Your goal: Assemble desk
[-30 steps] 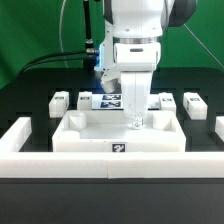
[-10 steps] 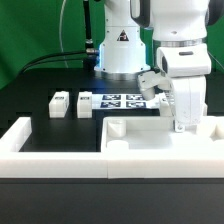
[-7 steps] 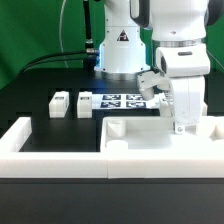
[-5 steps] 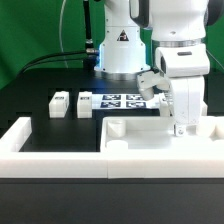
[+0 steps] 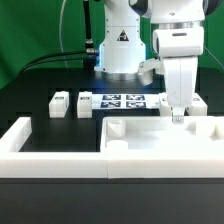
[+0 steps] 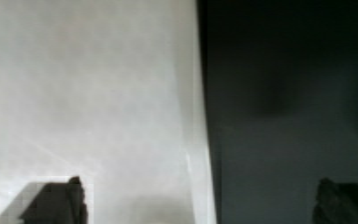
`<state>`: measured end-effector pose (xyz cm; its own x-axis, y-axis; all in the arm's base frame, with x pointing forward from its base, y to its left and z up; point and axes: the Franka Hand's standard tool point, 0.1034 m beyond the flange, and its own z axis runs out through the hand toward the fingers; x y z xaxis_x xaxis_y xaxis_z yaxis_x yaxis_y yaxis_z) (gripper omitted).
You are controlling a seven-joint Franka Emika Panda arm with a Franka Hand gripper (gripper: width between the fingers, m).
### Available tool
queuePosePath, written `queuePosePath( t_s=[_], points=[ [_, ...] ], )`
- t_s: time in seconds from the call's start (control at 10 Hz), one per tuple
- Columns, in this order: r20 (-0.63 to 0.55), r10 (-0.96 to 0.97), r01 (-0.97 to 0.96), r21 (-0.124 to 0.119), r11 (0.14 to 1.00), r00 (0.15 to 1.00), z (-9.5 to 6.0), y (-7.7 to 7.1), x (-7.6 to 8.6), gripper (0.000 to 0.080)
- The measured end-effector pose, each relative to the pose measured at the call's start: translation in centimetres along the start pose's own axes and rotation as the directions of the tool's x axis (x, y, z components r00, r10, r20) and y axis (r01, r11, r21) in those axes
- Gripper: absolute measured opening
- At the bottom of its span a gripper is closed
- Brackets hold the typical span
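The white desk tabletop (image 5: pixel 150 140) lies rim-up on the black table at the exterior view's right, against the front border wall. My gripper (image 5: pixel 177 114) hangs just above its far rim, open, with nothing between its fingers. In the wrist view the tabletop's white surface (image 6: pixel 87 100) and its edge lie below my gripper (image 6: pixel 197 203); the two dark fingertips (image 6: pixel 51 202) stand wide apart. Two white leg posts (image 5: pixel 59 104) (image 5: pixel 85 103) stand on the table at the exterior view's left.
The marker board (image 5: pixel 122 101) lies flat behind the tabletop. A long low white border wall (image 5: pixel 60 162) runs along the front and turns back at the left corner (image 5: pixel 18 132). The arm's base (image 5: pixel 120 50) stands at the back with cables.
My gripper has opened, let go of the tabletop's far rim and risen a little. Three seconds ago the tabletop lay in the middle; it now sits at the exterior view's right.
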<state>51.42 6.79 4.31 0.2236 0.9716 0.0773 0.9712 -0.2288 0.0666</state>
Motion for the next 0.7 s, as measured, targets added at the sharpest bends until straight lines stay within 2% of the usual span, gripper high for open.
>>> queuePosePath(
  t_s=[0.1,0.3,0.4,0.7],
  points=[
    [-0.015,0.066,-0.067,-0.031,0.997,0.998,-0.7,-0.8,0.1,0.0649],
    [-0.040,0.213,-0.214,-0.049,0.976,0.976,-1.2,-2.3,1.9,0.0649],
    [-0.051,0.217,-0.220,-0.057,0.974,0.975,-1.1,-2.6,2.5,0.0649],
    [-0.050,0.239,-0.242,-0.053,0.969,0.970,-1.1,-2.6,2.2,0.0649]
  ],
)
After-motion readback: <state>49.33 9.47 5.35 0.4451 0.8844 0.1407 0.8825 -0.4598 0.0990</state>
